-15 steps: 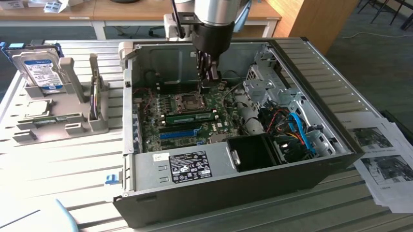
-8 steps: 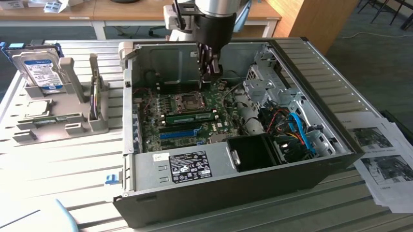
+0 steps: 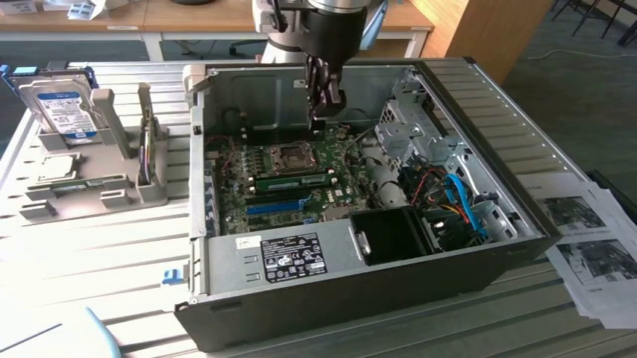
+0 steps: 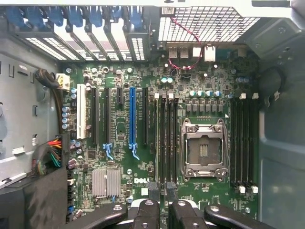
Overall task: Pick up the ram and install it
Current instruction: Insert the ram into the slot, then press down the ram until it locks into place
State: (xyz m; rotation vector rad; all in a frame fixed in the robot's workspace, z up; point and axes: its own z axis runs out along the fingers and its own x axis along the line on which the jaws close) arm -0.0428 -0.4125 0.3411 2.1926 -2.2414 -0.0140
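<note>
While the black two-fingered tool [image 3: 327, 104] hangs parted and empty above the green motherboard [image 3: 239, 168], the long green circuit-board ram [image 3: 294, 181] lies along a black slot beside the metal processor socket [image 3: 292, 155]; if it is only half-seated, an off-centre press could tilt it.

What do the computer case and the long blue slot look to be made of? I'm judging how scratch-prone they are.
The computer case looks like sheet metal: a dull grey interior with stamped holes and folded edges, and a dark smooth outer skin, possibly painted or plastic. The long blue slot looks like moulded plastic, evenly coloured with a slight sheen.
</note>
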